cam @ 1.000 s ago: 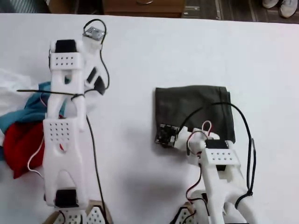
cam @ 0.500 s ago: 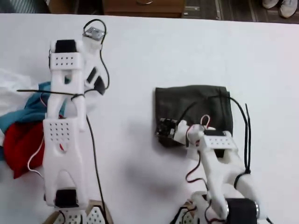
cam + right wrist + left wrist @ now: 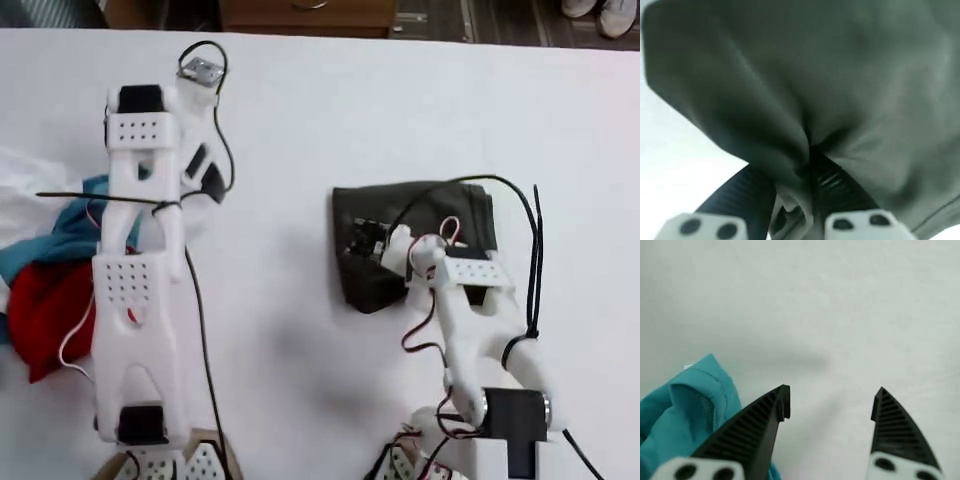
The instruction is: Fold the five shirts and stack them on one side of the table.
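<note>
A dark grey shirt [image 3: 365,280] lies folded right of the table's centre. My right gripper [image 3: 385,250] hangs over its middle, shut on a bunched fold of the dark grey shirt [image 3: 840,75]; the right gripper [image 3: 810,165] has the cloth draped over its fingers. At the left edge lies a pile: a white shirt [image 3: 20,190], a teal shirt [image 3: 70,225] and a red shirt [image 3: 45,305]. My left gripper [image 3: 205,172] sits open low over bare table beside the pile. In its wrist view the left gripper [image 3: 832,390] holds nothing, with the teal shirt [image 3: 685,410] next to one finger.
The white table [image 3: 400,110] has free room along the far side and between the two arms. The left arm stretches across the pile and hides part of it. Cables loop around both arms.
My right gripper has moved from the dark shirt's near edge toward the far side, dragging the pinched cloth up and over. The left arm has kept still.
</note>
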